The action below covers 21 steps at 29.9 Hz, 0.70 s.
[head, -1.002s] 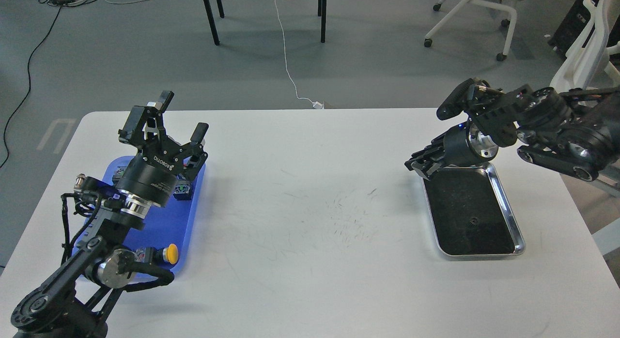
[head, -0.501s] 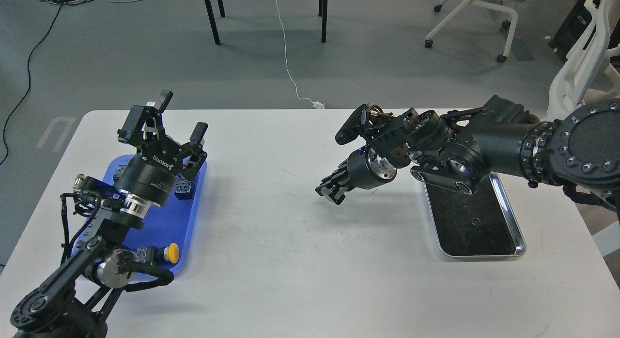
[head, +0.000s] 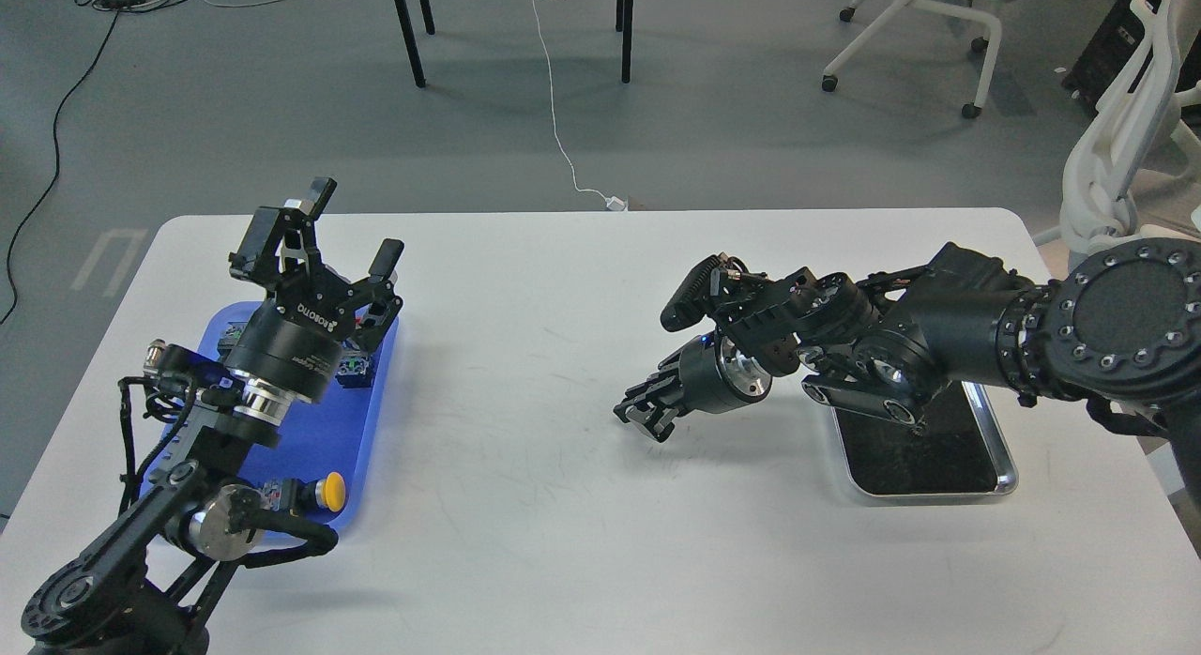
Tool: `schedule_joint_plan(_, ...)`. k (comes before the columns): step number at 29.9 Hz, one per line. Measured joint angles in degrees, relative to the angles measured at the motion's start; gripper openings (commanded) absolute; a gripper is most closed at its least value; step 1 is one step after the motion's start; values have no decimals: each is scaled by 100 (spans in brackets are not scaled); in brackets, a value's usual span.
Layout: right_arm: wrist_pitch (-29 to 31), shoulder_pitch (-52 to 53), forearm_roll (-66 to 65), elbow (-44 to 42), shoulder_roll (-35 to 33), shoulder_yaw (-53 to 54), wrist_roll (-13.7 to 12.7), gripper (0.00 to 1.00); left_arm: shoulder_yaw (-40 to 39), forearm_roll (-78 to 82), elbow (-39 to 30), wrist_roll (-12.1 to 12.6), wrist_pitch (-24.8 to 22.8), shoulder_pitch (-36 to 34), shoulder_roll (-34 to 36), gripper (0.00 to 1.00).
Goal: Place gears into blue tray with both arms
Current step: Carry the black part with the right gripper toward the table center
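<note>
Arms: two, both black; left over the blue tray (head: pixel 324 439), right reaching from the metal tray (head: pixel 996 453) toward the tabletop (head: pixel 525 505) middle.
Left gripper (head: pixel 349 225): raised above the tray's far end, fingers spread wide, nothing between them.
Right gripper (head: pixel 638 413): low over the tabletop; fingers bunched and dark, I cannot tell their state or whether they hold anything.
Gears: none clearly seen.
Blue tray: one, at the left; one yellow-capped push-button (head: pixel 328 492) on its near end.
Metal tray: one, at the right, partly under the right arm.
</note>
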Motion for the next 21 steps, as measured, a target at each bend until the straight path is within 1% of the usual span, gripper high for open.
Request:
schedule_joint_plan(10, -50, -12, 7, 23, 0, -5, 0, 22, 3, 0, 2, 0, -2, 40, -14, 98)
schedule_joint_plan(12, -54, -18, 58, 19, 0, -4, 0, 30, 3, 0, 2, 0, -5, 43, -11, 98)
schedule_joint_plan(14, -54, -21, 187, 19, -1, -4, 0, 43, 2, 0, 1, 0, -6, 48, -10, 98)
schedule_joint_plan(16, -54, -21, 279, 24, -1, -10, 0, 53, 1, 0, -27, 0, -6, 50, -9, 98)
schedule_joint_plan(19, -54, -21, 324, 29, -1, -14, 0, 62, 1, 0, -61, 0, -6, 66, -2, 98)
schedule_joint_plan(21, -62, -20, 337, 31, -1, -14, 0, 71, 0, 0, -65, 0, -6, 73, 0, 98)
